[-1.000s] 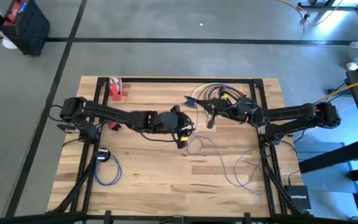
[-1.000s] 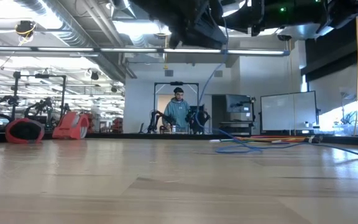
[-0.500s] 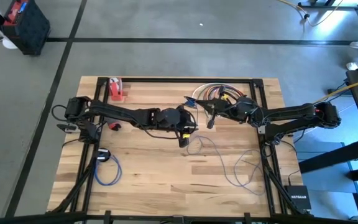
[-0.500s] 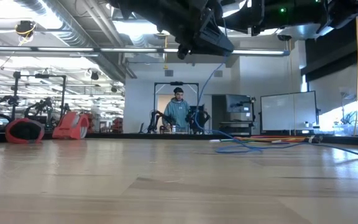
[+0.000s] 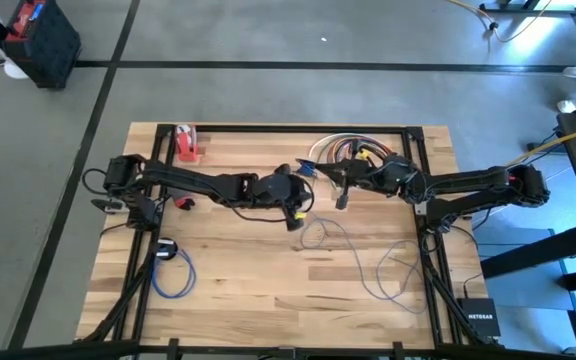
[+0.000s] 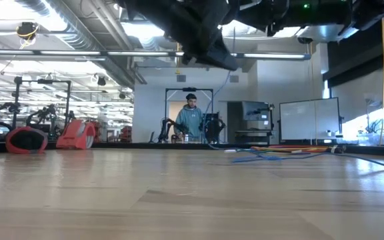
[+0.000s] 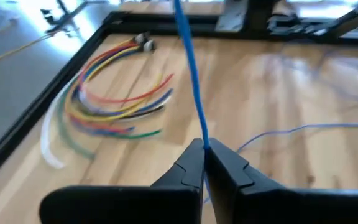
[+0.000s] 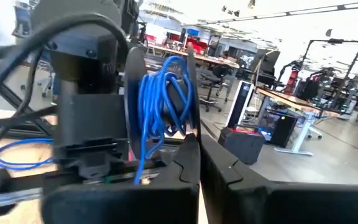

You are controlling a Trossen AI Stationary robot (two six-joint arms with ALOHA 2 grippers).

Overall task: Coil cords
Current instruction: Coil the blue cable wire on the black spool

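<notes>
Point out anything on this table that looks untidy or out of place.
Only the blue cord: it sprawls in loose loops across the table, uncoiled, one stretch pinched in the shut left end effector. The coloured wires lie in a neat arc near the edge.

Only legible txt: "NETGEAR" in white on the small black box (image 5: 478,317), on the desk (image 5: 268,290) corner, high view. Nothing else readable, incl. the low view and both wrist views.
</notes>
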